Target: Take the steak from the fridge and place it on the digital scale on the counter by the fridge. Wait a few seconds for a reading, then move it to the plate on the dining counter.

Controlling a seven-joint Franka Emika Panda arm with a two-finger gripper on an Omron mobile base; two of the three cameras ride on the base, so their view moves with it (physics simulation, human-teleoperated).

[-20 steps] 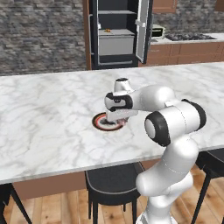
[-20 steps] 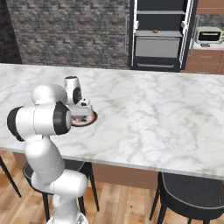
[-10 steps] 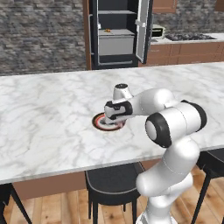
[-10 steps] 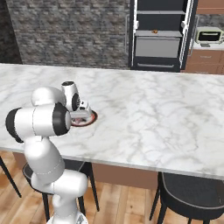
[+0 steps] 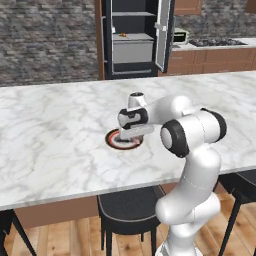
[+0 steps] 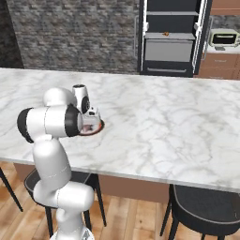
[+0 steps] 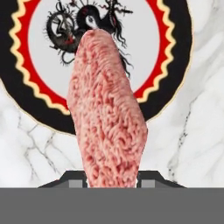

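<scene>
Hanging between the closed jaws, steak over plate.

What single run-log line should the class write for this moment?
phase: placing | hand: shut on steak | steak: over plate | plate: on dining counter | fridge: door open

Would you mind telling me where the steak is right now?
In the hand view the steak is clamped between the gripper's fingertips, directly above the plate on the dining counter, near its front edge, far from the open fridge.
</scene>
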